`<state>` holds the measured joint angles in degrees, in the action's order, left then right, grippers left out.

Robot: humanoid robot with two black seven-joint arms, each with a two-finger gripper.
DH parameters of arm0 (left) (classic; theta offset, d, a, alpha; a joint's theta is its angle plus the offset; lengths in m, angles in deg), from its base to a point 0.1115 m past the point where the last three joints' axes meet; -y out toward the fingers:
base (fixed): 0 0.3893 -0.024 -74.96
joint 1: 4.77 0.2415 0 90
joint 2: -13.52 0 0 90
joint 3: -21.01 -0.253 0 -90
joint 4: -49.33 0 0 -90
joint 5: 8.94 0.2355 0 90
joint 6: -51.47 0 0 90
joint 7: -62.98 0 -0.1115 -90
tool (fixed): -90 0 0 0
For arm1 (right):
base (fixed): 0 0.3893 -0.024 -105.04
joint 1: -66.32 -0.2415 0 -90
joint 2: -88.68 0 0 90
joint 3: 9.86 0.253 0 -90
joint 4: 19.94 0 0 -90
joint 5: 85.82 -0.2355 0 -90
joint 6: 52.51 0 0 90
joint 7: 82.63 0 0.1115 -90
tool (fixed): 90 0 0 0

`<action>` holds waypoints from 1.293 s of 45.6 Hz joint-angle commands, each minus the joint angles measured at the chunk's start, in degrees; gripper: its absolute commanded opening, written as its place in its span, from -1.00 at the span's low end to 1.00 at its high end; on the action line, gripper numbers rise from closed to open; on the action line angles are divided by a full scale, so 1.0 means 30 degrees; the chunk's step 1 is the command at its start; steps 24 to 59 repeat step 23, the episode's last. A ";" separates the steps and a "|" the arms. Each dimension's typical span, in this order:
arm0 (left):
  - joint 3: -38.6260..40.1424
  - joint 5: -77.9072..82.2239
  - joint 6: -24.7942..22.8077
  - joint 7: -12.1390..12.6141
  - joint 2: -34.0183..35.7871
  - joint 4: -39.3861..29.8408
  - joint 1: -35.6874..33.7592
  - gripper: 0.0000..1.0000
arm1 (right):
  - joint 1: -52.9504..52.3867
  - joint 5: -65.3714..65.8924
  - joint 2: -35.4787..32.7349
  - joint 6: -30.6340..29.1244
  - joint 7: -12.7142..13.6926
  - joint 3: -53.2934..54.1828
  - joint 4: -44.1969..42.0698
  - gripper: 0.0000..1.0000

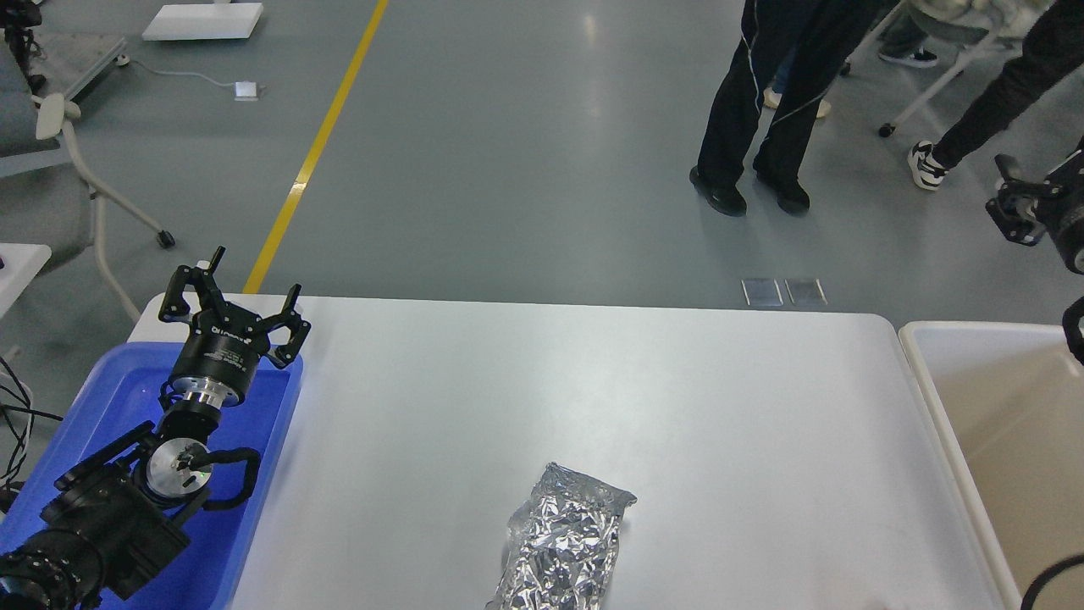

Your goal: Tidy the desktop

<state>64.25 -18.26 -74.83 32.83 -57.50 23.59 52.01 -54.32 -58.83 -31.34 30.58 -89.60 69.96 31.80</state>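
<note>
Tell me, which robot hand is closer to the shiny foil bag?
Left. The left gripper hovers over the blue tray, left of the foil bag on the desktop. The right gripper is far off, upper right.

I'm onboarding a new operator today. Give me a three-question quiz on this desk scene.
1. True or false: the crumpled foil bag lies inside the blue plastic tray.
2. Which gripper hovers over the tray? A) left B) right
3. Fill in: the white-rimmed beige bin stands at the desktop's ____ end.

Key: 1 false, it lies on the desktop. 2 A, the left gripper, fingers spread. 3 right.
</note>
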 commanded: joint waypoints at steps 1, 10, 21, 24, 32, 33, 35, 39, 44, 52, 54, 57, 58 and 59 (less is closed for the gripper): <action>0.0000 0.0001 0.0001 0.0000 0.0000 -0.0005 0.0000 1.00 | 0.3415 0.0029 0.1979 -0.1799 -0.0021 0.1665 0.0507 1.00; 0.0000 0.0001 0.0001 0.0000 0.0000 -0.0004 0.0000 1.00 | 0.4149 0.0029 0.2068 -0.1828 -0.0021 0.1432 0.0099 1.00; 0.0000 0.0001 0.0001 0.0000 0.0000 -0.0005 0.0000 1.00 | 0.4383 0.0028 0.2418 -0.1857 -0.0021 0.1373 -0.0752 1.00; 0.0000 0.0001 0.0001 0.0000 0.0000 -0.0005 0.0000 1.00 | 0.4383 -0.0001 0.2595 -0.1886 -0.0021 0.1402 -0.0752 1.00; 0.0000 0.0001 0.0001 0.0000 0.0000 -0.0005 0.0000 1.00 | 0.4383 -0.0001 0.2595 -0.1886 -0.0021 0.1402 -0.0752 1.00; 0.0000 0.0001 0.0001 0.0000 0.0000 -0.0005 0.0000 1.00 | 0.4383 -0.0001 0.2595 -0.1886 -0.0021 0.1402 -0.0752 1.00; 0.0000 0.0001 0.0001 0.0000 0.0000 -0.0005 0.0000 1.00 | 0.4383 -0.0001 0.2595 -0.1886 -0.0021 0.1402 -0.0752 1.00; 0.0000 0.0001 0.0001 0.0000 0.0000 -0.0005 0.0000 1.00 | 0.4383 -0.0001 0.2595 -0.1886 -0.0021 0.1402 -0.0752 1.00; 0.0000 0.0001 0.0001 0.0000 0.0000 -0.0005 0.0000 1.00 | 0.4383 -0.0001 0.2595 -0.1886 -0.0021 0.1402 -0.0752 1.00; 0.0000 0.0001 0.0001 0.0000 0.0000 -0.0005 0.0000 1.00 | 0.4383 -0.0001 0.2595 -0.1886 -0.0021 0.1402 -0.0752 1.00; 0.0000 0.0001 0.0001 0.0000 0.0000 -0.0005 0.0000 1.00 | 0.4383 -0.0001 0.2595 -0.1886 -0.0021 0.1402 -0.0752 1.00; 0.0000 0.0001 0.0001 0.0000 0.0000 -0.0005 0.0000 1.00 | 0.4383 -0.0001 0.2595 -0.1886 -0.0021 0.1402 -0.0752 1.00; 0.0000 0.0001 0.0001 0.0000 0.0000 -0.0005 0.0000 1.00 | 0.4383 -0.0001 0.2595 -0.1886 -0.0021 0.1402 -0.0752 1.00; 0.0000 0.0001 0.0001 0.0000 0.0000 -0.0005 0.0000 1.00 | 0.4383 -0.0001 0.2595 -0.1886 -0.0021 0.1402 -0.0752 1.00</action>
